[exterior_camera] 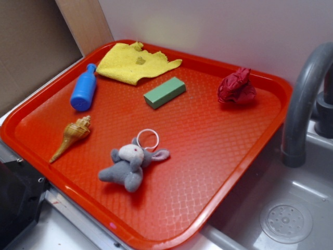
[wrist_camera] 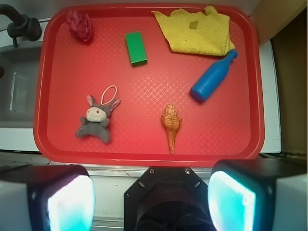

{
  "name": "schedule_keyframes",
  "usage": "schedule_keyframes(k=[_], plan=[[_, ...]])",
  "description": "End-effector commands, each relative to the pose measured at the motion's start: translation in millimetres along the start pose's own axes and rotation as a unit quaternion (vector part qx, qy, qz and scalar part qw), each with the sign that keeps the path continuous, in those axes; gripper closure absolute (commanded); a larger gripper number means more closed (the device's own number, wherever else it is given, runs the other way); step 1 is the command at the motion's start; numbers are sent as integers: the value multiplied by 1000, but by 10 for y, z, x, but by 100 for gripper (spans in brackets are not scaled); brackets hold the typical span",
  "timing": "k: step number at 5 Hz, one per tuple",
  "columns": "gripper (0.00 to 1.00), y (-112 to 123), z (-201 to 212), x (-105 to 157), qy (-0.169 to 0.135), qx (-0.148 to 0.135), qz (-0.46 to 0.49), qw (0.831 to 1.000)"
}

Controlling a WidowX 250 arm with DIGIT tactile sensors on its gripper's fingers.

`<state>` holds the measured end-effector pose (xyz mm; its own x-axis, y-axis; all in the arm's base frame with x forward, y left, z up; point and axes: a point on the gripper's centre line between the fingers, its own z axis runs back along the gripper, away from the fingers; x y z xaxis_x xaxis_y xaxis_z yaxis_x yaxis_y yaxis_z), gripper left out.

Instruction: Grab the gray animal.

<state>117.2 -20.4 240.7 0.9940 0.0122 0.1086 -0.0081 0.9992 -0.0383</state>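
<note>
Here, exterior view, left to right across the red tray (exterior_camera: 250, 172): a blue bottle (exterior_camera: 83, 87) lies on its side near the far-left rim, neck pointing away. In front of it, a tan spiral seashell (exterior_camera: 72, 136), tip aimed at the near-left edge. A yellow cloth (exterior_camera: 136, 62) is crumpled at the far rim, just beside the bottle's neck. The gray animal (exterior_camera: 130, 162) lies in the near-middle of the tray, pale face up, ears spread, white ring loop (exterior_camera: 148, 138) touching its head on the far side; well apart from the shell, nothing resting on it. Beyond it, a green block (exterior_camera: 164, 92) lies flat near the tray's centre. A crumpled dark-red cloth (exterior_camera: 237, 87) sits toward the far-right corner. Right of the tray, a gray faucet (exterior_camera: 302, 104) arches over a sink (exterior_camera: 286, 221).

Wrist view: the gripper (wrist_camera: 151, 199) hangs high above the near rim, fingers (wrist_camera: 62, 199) spread wide and holding nothing; the toy (wrist_camera: 96, 119) lies below and to one side of it.
</note>
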Motion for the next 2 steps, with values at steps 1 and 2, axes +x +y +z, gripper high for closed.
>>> schedule_keyframes(k=[1,2], plan=[[0,0,0,0,0,0,0,1000],[0,-274,-203,100,-6,-8,-12,1000]])
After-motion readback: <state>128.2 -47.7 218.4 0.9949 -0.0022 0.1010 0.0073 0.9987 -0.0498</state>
